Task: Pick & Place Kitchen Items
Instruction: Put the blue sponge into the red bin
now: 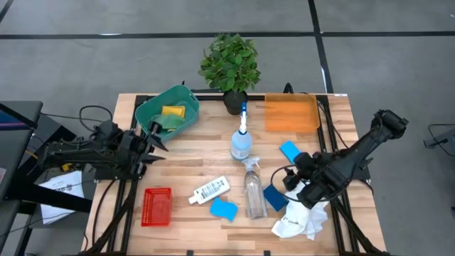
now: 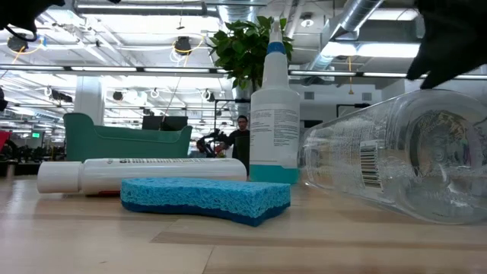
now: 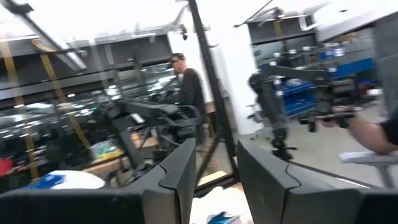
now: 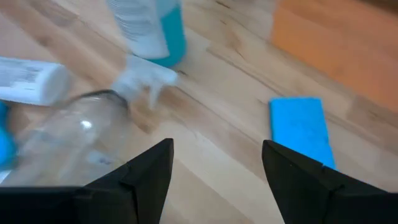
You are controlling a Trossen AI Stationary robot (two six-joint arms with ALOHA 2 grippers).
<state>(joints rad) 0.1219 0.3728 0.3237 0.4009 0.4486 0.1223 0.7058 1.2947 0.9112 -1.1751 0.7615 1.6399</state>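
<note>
Clear plastic spray bottle point(image 1: 254, 190) lying flat on slatted wooden desk point(image 1: 178, 163), long axis front-to-back, white trigger head toward the plant. Right tool point(image 4: 214, 168) above it, partly open, empty. Left tool point(image 3: 214, 171) partly open, empty, near teal bin point(image 1: 167, 112).

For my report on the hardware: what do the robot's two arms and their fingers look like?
Both arms are dark, jointed and black-cabled. The left gripper and the right gripper each end in two flat, angular, matte black fingers with no visible markings.

Wooden table point(image 1: 178, 171): green bin point(image 1: 167, 112), orange tray point(image 1: 291, 114), red basket point(image 1: 157, 206), spray bottles point(image 1: 254, 188), sponges point(image 1: 223, 209), cloth point(image 1: 300, 220).
</note>
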